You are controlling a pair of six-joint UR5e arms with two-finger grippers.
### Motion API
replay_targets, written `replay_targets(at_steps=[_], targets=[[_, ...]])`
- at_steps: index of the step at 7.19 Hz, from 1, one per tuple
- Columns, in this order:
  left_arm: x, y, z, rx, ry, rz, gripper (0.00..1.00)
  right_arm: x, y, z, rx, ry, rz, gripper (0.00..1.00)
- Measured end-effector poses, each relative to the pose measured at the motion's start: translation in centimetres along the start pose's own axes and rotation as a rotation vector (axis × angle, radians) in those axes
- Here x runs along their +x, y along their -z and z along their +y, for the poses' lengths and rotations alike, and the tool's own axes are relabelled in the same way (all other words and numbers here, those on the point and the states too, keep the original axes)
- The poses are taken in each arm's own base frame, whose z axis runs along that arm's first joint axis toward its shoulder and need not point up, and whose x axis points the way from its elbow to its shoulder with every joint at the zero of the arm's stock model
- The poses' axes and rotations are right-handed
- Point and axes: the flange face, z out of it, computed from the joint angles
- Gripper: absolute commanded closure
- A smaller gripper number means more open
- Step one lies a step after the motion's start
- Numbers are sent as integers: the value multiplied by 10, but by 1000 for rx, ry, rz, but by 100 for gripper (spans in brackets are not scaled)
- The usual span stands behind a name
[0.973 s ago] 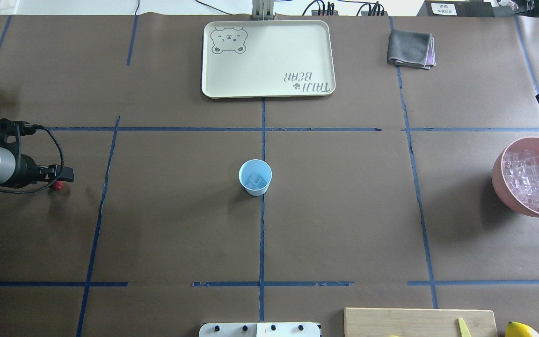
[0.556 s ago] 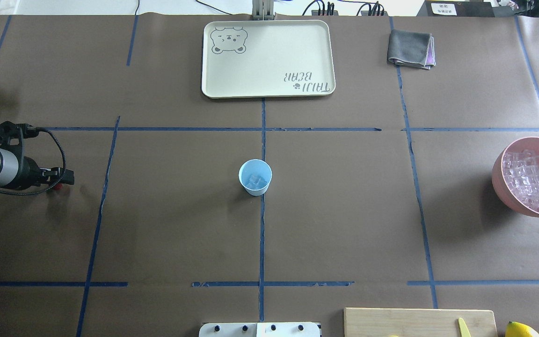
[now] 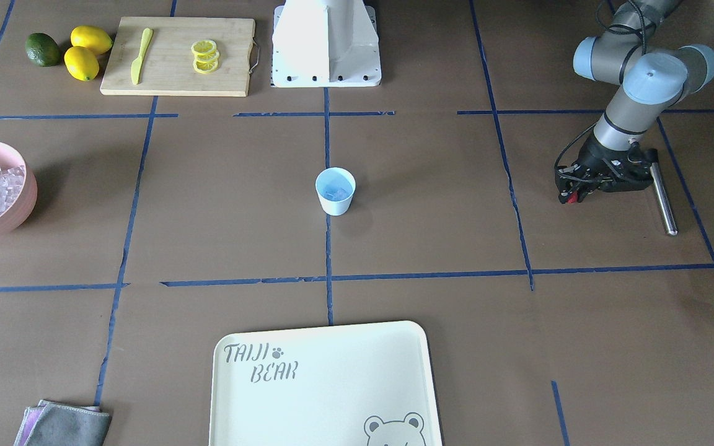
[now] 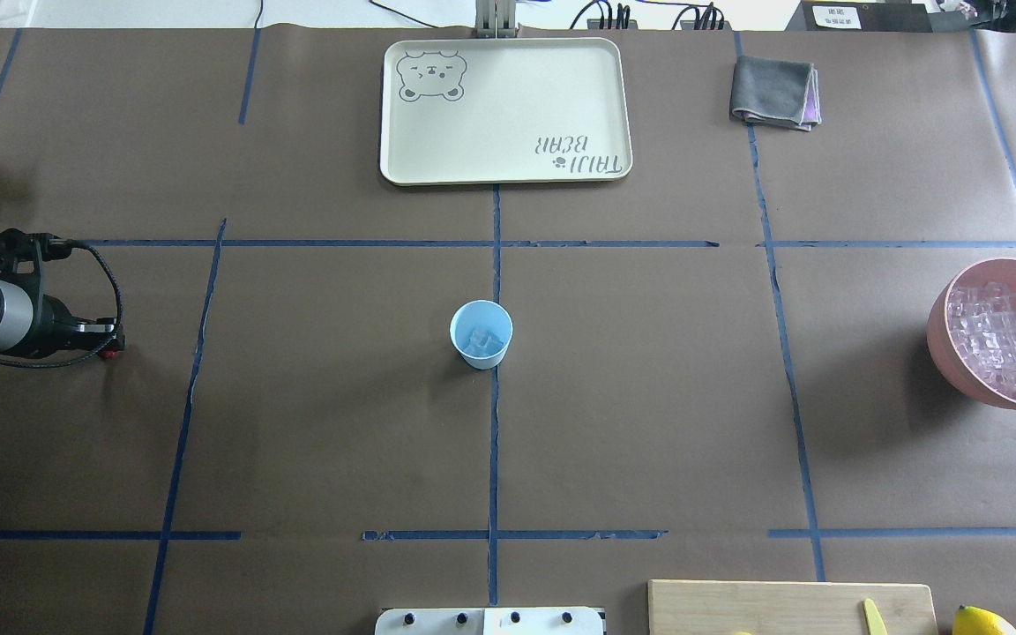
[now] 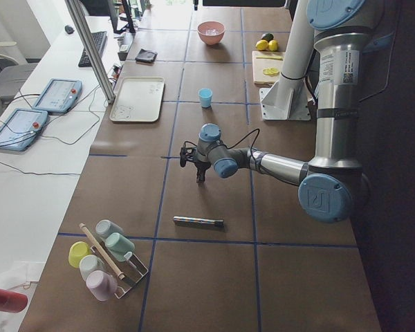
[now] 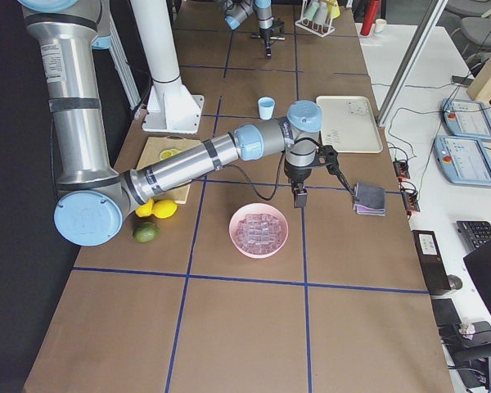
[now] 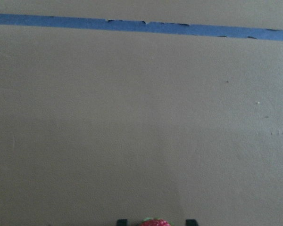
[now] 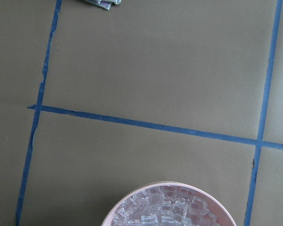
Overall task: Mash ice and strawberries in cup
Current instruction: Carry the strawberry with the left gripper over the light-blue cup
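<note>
**Strawberry (image 7: 154, 222) between the left gripper's (image 3: 571, 196) parted fingers, cup (image 4: 481, 333) at mid-table**

You are looking at a table (image 4: 323, 423) covered in brown paper and marked into squares with blue tape. On the side far from the robot lies a cream tray (image 4: 504, 110) printed with a bear. Near the robot's base, on its right, is a wooden cutting board (image 3: 177, 59) carrying lemon slices and a yellow knife. On the table's right side stands a pink bowl (image 4: 936, 331) heaped with ice (image 4: 1002, 339). Your right gripper (image 6: 299, 199) hangs above the table just beside that bowl. You cannot tell whether its fingers are parted or closed. A metal rod (image 3: 664, 198) lies flat on the paper close to the left gripper.

The pale blue cup stands upright on the centre tape line, well apart from both arms, with more ice at its bottom. The red strawberry is far to the robot's left, under the left gripper, which points down at the table. In the left wrist view only the berry's top shows at the lower edge. A black fingertip (image 7: 121, 221) stands on either side of it, with a gap to each.
</note>
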Motion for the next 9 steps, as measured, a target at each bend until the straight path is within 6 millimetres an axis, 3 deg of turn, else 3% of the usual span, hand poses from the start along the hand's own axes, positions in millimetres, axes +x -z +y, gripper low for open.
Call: replay_targets(at_steps=[2, 3, 4, 7, 9], targets=[[12, 14, 0, -13, -3, 28, 100, 16, -1, 2, -4, -6, 4, 1], [30, 33, -1, -37, -4, 53, 100, 38, -2, 6, -10, 1, 8, 1], [67, 59, -9, -58, 3, 56, 100, 67, -4, 16, -21, 10, 1, 1], [226, 145, -54, -92, 97, 32, 100, 146, -12, 70, -40, 5, -48, 1], [301, 174, -75, -86, 186, 66, 100, 185, -26, 104, -22, -14, -54, 1]])
